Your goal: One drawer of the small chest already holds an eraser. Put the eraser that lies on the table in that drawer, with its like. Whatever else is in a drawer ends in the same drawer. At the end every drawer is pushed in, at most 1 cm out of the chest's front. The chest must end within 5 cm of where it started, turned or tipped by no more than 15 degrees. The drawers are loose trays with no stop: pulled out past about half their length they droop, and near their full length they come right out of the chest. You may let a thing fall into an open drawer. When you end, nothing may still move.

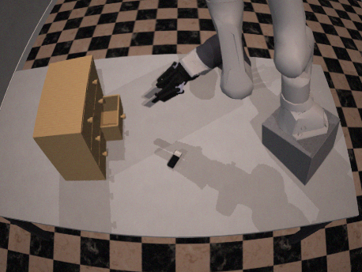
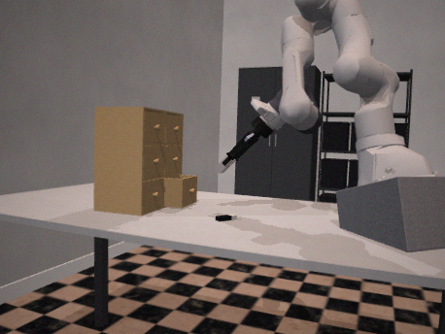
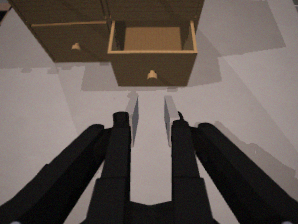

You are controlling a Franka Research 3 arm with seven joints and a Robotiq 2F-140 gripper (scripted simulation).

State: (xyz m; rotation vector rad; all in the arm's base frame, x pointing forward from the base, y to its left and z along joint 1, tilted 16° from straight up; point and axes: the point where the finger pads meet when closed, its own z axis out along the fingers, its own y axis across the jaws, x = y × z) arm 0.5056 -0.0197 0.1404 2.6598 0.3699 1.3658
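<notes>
We see the chest (image 1: 63, 99) (image 2: 119, 160) (image 3: 65, 11) standing upright on the desk (image 1: 138, 209) (image 2: 282, 247) (image 3: 30, 120), with one bottom-row drawer (image 1: 113, 134) (image 2: 182, 192) (image 3: 132, 67) drawn partway out of its front. That gives an opening for dropping something in, and it sits level, so we judge it has not gone far enough to droop. No eraser shows on the part of its floor we can see; the back is hidden inside the chest, so we cannot tell whether the like one is there.

The eraser (image 1: 173, 160) (image 2: 224, 217) to be put away lies flat on the desk, out in front of the chest and apart from it. The fingers (image 1: 146, 99) (image 2: 222, 167) are slightly parted with nothing between them, above the desk and in front of the chest, slanting down towards the open drawer's knob (image 1: 123, 116) (image 2: 192, 189) (image 3: 152, 75). We take that slant as suited to working the knob; fetching the eraser would likely call for a steeper reach and wider fingers.

The eraser has a black sleeve and a pale end, but we can read no brand on it, nor any label on the drawers.
</notes>
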